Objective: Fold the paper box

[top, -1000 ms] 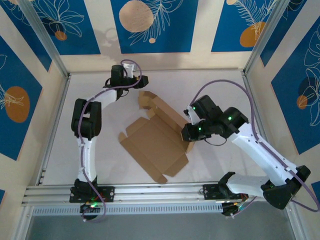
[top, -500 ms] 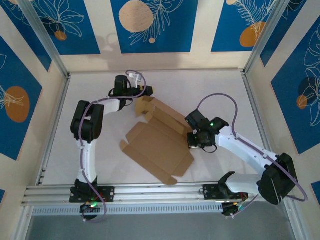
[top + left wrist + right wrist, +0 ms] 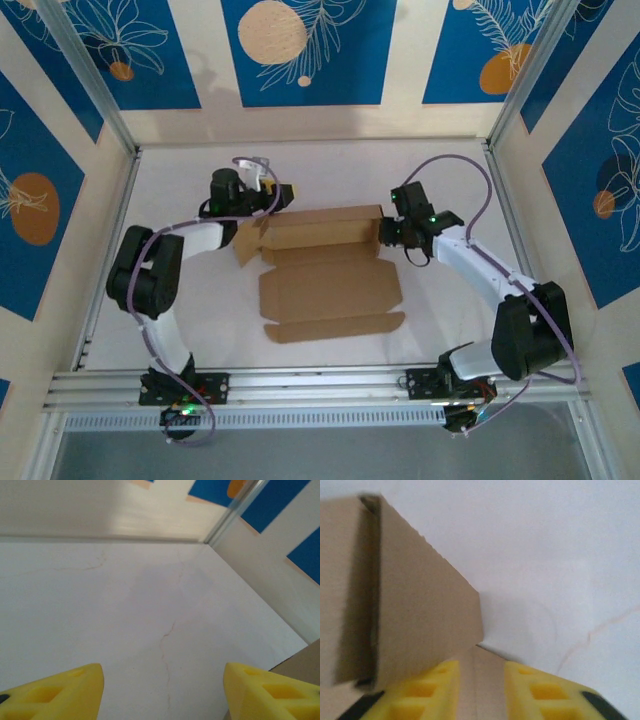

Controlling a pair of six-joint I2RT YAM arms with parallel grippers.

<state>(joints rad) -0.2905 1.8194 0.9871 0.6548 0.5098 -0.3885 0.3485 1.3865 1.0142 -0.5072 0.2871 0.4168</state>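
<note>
Top view. Box [image 3: 330,290] lies at the centre of the table [image 3: 215,300], long side running 9 to 3 o'clock. Base panel is flat. The panel along its 12 o'clock edge stands raised as a wall. A narrow flap lies flat at 6 o'clock. Small flaps stick out at the 9 o'clock end of the raised wall. Left gripper [image 3: 283,192] sits at the box's 11 o'clock corner, just beside the wall's end; contact cannot be told from here. Right gripper [image 3: 385,237] is at the 3 o'clock end of the raised wall, right against the cardboard.

Left wrist view. Left gripper [image 3: 162,680] is released: yellow fingers [image 3: 65,692] stand wide apart with bare table [image 3: 150,605] between them. A corner of the box [image 3: 302,660] shows at 4 o'clock, beside the right-hand finger.

Right wrist view. Right gripper [image 3: 480,672] has its yellow fingers [image 3: 435,690] a little apart, and a strip of cardboard fills the gap. Whether they pinch it or stand free of it, I cannot tell. The box [image 3: 420,595] wall rises from 9 to 11 o'clock, slightly blurred. Table [image 3: 560,555] fills 12 to 4 o'clock.
</note>
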